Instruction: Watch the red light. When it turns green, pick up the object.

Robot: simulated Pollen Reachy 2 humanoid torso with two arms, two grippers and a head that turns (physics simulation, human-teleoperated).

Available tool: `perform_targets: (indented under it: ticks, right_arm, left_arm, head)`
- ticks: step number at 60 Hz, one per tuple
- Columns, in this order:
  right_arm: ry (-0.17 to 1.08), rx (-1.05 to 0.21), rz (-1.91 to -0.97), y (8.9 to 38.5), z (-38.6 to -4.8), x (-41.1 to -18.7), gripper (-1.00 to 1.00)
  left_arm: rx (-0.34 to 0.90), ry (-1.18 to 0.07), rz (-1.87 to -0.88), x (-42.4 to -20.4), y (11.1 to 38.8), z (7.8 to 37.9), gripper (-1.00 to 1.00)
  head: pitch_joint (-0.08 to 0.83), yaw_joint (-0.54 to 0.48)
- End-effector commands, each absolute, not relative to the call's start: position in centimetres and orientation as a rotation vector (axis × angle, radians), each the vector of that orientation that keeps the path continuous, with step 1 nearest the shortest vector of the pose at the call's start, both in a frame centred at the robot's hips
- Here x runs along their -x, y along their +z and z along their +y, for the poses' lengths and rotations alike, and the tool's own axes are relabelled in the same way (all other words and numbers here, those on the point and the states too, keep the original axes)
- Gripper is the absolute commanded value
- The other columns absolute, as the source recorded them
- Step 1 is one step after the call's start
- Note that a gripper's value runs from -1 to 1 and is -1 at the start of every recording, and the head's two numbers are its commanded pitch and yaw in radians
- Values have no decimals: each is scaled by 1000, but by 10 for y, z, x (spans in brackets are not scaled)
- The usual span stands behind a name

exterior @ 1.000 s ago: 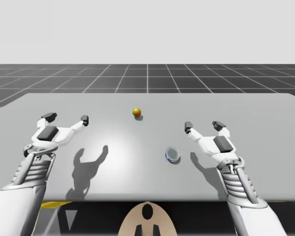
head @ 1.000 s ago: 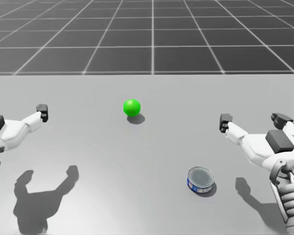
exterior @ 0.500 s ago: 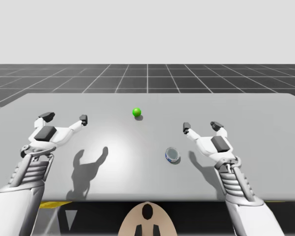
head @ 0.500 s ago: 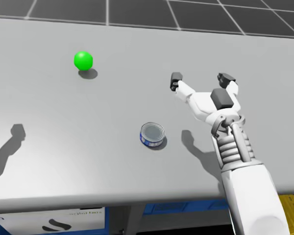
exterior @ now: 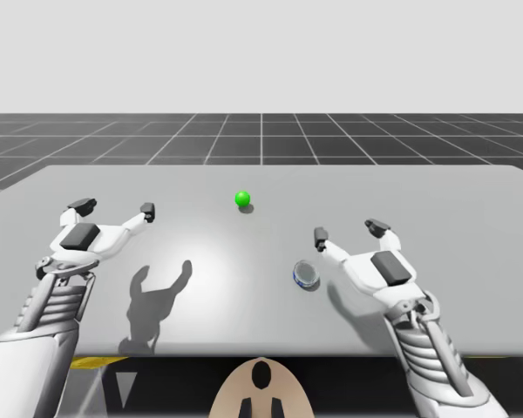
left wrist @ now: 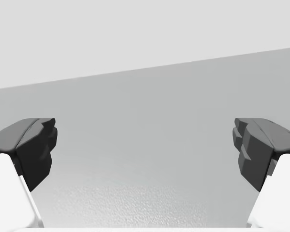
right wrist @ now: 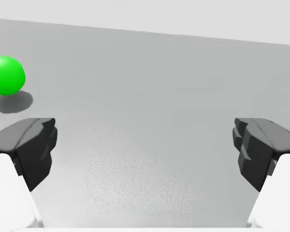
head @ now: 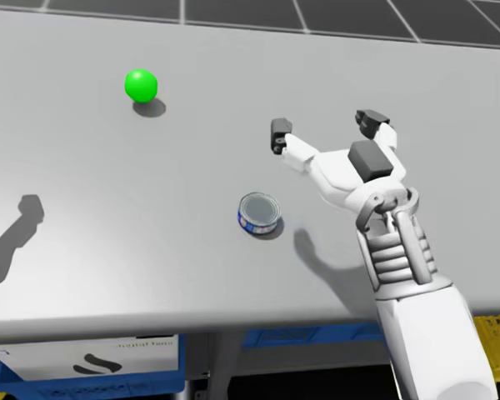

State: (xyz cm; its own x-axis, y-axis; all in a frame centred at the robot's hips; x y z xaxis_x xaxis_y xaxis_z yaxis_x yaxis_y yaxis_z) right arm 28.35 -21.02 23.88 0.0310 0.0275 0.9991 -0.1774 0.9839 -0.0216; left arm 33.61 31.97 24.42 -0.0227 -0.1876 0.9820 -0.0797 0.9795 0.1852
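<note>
Short round tin can point(exterior: 306, 276), blue-walled, silvery-topped: upright near the grey table's point(exterior: 471, 200) near edge, right of middle. Likely light, rigid and slick; take it across its wall. Right gripper point(exterior: 348, 232) just beside it, left gripper point(exterior: 115, 209) well apart: both wide open, empty.

Simulated test space: plain grey table point(exterior: 436, 187), dark gridded floor point(exterior: 261, 135) beyond it at 12 o'clock, blank pale backdrop point(exterior: 261, 52) above the horizon.

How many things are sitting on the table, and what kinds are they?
green ball light: 1
short round blue can: 1
Total: 2
</note>
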Motion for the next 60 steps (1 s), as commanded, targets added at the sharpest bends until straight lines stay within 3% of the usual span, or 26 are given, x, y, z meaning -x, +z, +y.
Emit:
perform_targets:
  ticks: [1, 14, 20, 35, 60]
  right_arm:
    - [241, -180, -1495, 245, -185, -245, -1000]
    - [349, -266, -1465, 224, -173, -210, -1000]
    - [377, -280, -1448, 207, -172, -209, -1000]
    - [374, -295, -1329, 165, -174, -221, -1000]
    - [336, -336, -1228, 145, -166, -263, -1000]
  left_arm:
    - [-209, -87, -1590, -336, 243, 319, -1000]
    - [-208, -84, -1589, -336, 242, 319, -1000]
    - [-210, -86, -1587, -337, 242, 318, -1000]
    - [-212, -88, -1583, -337, 241, 318, -1000]
    - [-211, -87, -1582, -339, 240, 318, -1000]
  head:
    - [720, -175]
    - [718, -162]
    - [718, -164]
    - [720, -169]
    - [718, -163]
